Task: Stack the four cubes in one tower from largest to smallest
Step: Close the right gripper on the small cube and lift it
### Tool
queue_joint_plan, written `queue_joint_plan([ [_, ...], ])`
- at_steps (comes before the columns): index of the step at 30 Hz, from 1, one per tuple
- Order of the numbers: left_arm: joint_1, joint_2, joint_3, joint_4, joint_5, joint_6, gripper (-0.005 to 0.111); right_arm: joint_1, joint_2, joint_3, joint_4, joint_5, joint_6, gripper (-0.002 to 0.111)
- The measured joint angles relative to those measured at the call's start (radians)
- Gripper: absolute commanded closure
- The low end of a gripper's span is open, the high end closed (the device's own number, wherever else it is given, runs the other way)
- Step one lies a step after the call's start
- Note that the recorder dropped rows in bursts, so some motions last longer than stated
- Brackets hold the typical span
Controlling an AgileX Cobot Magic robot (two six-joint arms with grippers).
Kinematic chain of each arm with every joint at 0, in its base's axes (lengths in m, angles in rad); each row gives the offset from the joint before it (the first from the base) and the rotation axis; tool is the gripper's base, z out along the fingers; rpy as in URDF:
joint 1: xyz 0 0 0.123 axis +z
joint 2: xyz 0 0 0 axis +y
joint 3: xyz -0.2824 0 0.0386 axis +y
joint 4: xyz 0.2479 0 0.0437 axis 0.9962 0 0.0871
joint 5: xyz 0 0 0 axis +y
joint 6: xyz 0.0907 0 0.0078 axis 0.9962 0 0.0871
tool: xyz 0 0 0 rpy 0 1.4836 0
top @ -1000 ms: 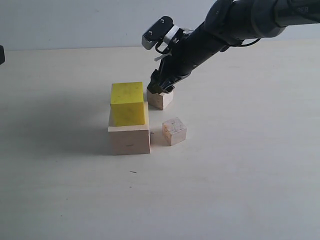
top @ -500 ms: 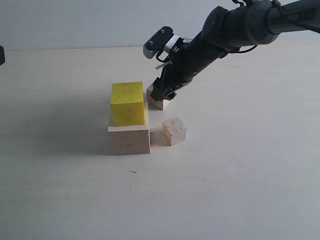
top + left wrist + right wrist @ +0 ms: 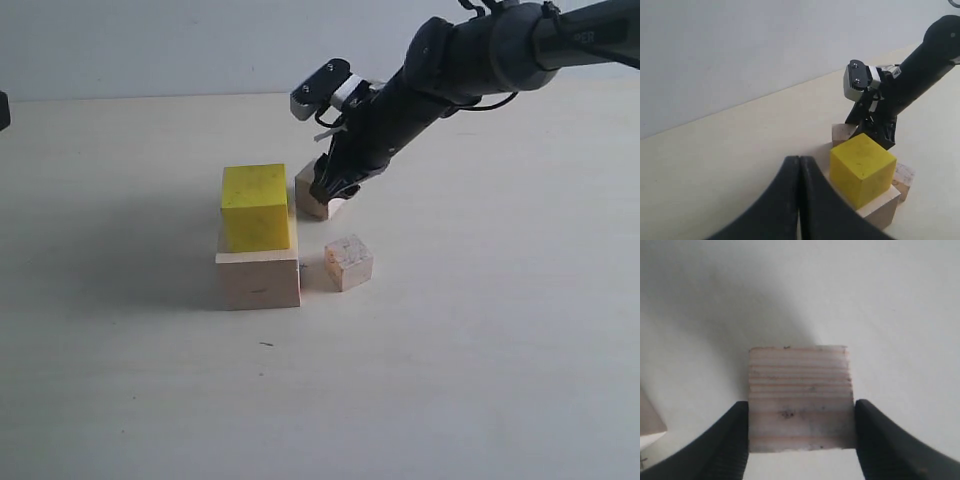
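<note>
1. Bench [image 3: 480,350]: it's carrying all four cubes, w/ the stack going up left of centre.
2. Right arm [image 3: 450,70]: it's reaching down from the far right, w/ its tip at the cube behind the stack. The left jaws, seen only in the left wrist view, are pressing together w/ nothing between them and hanging high up, well away from the stack.
3. Large pale cube [image 3: 258,280]: it's sitting on the bench as the base, so level one looks done.
4. Yellow cube [image 3: 255,208]: it's resting on the large one, touching it. That's level two done, roughly half the job.
5. Small plain cube [image 3: 800,400]: it's sitting just behind-right of the stack, beside the yellow. The right jaws are pinching it, one on each side, both looking in contact. Can't tell if it's off the bench yet. I'd say this one's going up next.
6. Smallest cube, pinkish marks [image 3: 348,262]: it's lying on the bench just right of the base, apart from it and untouched. It's the last one left.
</note>
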Motion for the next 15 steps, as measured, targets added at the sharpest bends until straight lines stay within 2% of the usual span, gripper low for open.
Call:
queue_joint_plan([
  [10, 0.000, 0.000, 0.000, 0.000, 0.002, 0.000, 0.107, 0.000, -0.194, 0.000, -0.260, 0.136, 0.214, 0.108],
  [15, 0.000, 0.000, 0.000, 0.000, 0.002, 0.000, 0.107, 0.000, -0.319, 0.000, -0.280, 0.204, 0.230, 0.108],
])
